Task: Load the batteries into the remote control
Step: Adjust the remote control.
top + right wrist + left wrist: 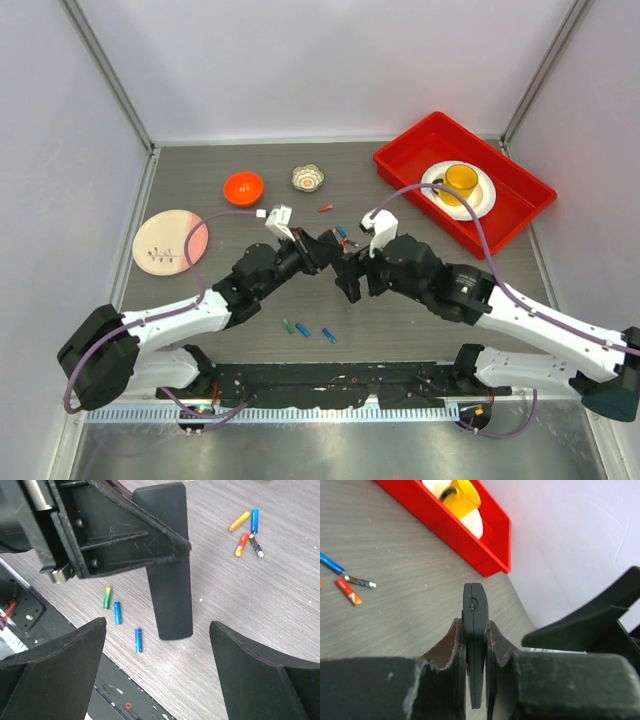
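Observation:
My left gripper [475, 626] is shut on a slim black remote control [475, 602], held edge-on above the table. In the right wrist view the remote control [170, 580] juts out from the left gripper as a long black slab. My right gripper [157, 624] stands open, its fingers apart on either side of the remote's free end, not touching it. Three batteries lie on the table below: one green [107, 597], two blue [117, 613]. Several more batteries [247, 532] in orange, blue and red lie in a cluster farther off. From above, both grippers meet at the table's middle [338, 258].
A red tray [400, 165] at the back right holds a white plate and a yellow cup [461, 180]. An orange bowl [243, 187], a small patterned cup [308, 178] and a pink-and-white plate [170, 240] stand at the back left. A lone orange battery [325, 208] lies behind the grippers.

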Action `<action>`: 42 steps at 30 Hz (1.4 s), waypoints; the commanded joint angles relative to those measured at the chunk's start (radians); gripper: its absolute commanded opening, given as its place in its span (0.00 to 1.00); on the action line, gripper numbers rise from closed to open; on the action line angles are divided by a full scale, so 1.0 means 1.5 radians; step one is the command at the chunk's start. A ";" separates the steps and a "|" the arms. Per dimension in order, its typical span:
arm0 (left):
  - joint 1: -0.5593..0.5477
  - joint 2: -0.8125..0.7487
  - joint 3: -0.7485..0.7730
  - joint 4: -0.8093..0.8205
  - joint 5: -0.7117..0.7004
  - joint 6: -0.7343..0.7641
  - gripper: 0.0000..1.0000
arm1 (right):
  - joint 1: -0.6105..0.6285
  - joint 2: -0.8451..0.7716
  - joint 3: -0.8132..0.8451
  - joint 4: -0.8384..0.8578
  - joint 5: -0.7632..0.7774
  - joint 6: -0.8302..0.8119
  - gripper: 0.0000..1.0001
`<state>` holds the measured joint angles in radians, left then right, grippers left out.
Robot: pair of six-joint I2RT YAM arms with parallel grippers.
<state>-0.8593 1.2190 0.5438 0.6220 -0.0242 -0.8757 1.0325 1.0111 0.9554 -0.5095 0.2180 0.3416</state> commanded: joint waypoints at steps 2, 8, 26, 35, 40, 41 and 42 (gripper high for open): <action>0.015 -0.044 0.019 -0.007 -0.073 0.023 0.00 | 0.004 -0.062 -0.033 0.033 0.011 0.027 0.90; 0.018 -0.039 0.032 -0.015 -0.049 -0.019 0.00 | 0.004 -0.068 -0.073 0.100 0.010 0.043 0.90; 0.017 -0.049 0.032 -0.023 -0.001 -0.100 0.00 | 0.004 0.031 -0.057 0.117 0.046 0.007 0.84; 0.017 -0.049 0.026 -0.013 0.003 -0.107 0.00 | 0.004 0.042 -0.061 0.119 0.031 -0.003 0.54; 0.018 -0.053 0.018 -0.002 0.004 -0.111 0.01 | 0.004 0.035 -0.066 0.119 0.032 -0.008 0.43; 0.017 -0.055 0.017 -0.002 0.004 -0.111 0.04 | 0.004 0.030 -0.067 0.120 0.030 -0.009 0.39; 0.017 -0.054 0.016 -0.002 0.004 -0.111 0.10 | 0.003 0.026 -0.067 0.119 0.029 -0.012 0.37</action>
<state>-0.8364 1.1744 0.5549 0.5583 -0.0246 -1.0225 1.0351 1.0672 0.8394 -0.3664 0.2527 0.3351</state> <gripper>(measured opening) 0.166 0.495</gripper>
